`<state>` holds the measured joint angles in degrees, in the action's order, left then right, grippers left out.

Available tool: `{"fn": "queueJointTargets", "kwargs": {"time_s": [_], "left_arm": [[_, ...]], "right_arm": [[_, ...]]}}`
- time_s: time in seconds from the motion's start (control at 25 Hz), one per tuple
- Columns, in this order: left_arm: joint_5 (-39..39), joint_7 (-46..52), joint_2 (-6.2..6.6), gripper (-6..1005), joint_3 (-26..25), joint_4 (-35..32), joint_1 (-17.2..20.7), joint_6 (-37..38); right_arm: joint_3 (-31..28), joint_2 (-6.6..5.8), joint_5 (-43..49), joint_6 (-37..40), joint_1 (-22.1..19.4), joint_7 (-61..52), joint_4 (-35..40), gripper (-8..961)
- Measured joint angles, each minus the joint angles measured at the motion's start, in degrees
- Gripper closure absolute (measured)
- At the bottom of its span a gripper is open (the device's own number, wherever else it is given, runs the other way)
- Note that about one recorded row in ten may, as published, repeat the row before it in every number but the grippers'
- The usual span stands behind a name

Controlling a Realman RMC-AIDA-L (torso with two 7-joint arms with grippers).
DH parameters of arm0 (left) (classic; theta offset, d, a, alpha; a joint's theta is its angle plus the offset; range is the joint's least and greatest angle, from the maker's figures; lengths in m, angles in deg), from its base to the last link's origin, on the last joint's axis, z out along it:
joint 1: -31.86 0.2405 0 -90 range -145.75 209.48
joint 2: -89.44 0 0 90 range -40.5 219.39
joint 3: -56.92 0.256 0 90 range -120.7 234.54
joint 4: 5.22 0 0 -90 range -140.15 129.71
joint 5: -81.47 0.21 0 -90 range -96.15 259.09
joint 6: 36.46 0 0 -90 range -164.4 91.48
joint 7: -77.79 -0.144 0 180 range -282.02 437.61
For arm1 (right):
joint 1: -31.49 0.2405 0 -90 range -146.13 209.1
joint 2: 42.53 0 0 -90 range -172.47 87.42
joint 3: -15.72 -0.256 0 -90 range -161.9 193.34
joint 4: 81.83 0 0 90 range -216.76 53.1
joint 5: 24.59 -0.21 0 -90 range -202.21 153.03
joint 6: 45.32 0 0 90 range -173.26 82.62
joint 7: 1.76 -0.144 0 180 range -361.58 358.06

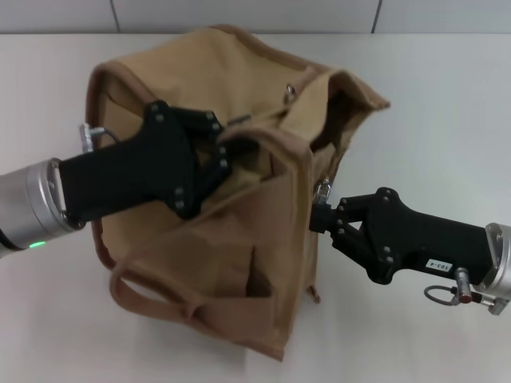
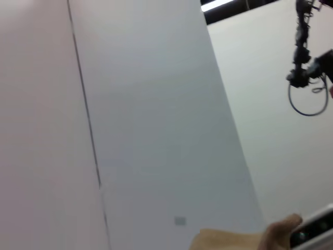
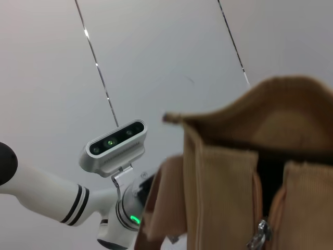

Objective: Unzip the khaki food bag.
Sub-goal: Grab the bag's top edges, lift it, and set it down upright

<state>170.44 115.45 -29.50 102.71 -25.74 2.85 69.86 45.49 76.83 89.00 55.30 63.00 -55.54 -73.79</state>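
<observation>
The khaki food bag (image 1: 231, 239) stands mid-table, a boxy tan tote with brown-edged seams and a strap handle (image 1: 152, 295) hanging at its front. Its top gapes open at the right end (image 1: 345, 112). My left gripper (image 1: 219, 153) reaches in from the left and is shut on the fabric of the bag's top edge. My right gripper (image 1: 316, 215) is at the bag's right side edge, shut on the silver zipper pull (image 1: 322, 190). In the right wrist view the pull (image 3: 258, 235) sits low on the bag (image 3: 218, 192), with a dark open slit above it.
The bag stands on a white table (image 1: 447, 104) with a wall behind it. A metal ring (image 1: 290, 92) sits on the bag's top. The left wrist view shows mostly wall, a tan fabric edge (image 2: 234, 239) and a black cabled fixture (image 2: 306, 67).
</observation>
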Motion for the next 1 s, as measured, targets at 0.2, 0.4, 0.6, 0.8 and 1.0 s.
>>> {"fn": "queueJointTargets", "kwargs": {"time_s": [0.2,0.4,0.6,0.8,1.0], "left_arm": [[-5.1,-0.7,0.02,889,0.0,1.8,0.2,0.0],[-10.4,-2.1,0.09,887,-0.1,4.1,0.5,-0.2],[-16.2,-2.3,0.03,884,-0.1,5.2,1.7,-0.6],[-22.1,-2.3,0.2,881,-0.1,7.3,2.9,-1.1],[-25.5,-2.3,0.22,878,-0.2,7.5,4.4,-1.9]], "right_arm": [[0.0,0.0,-0.1,-0.1,-0.9,0.0,0.6,948],[0.0,-0.03,0.0,-0.2,-1.7,0.0,0.9,947],[0.1,-0.06,0.1,-0.6,-2.8,0.0,1.7,948],[0.2,-0.17,0.2,-0.7,-4.4,-0.1,2.3,948],[-0.1,-0.25,0.2,-0.4,-6.6,-0.6,4.6,949]]}}
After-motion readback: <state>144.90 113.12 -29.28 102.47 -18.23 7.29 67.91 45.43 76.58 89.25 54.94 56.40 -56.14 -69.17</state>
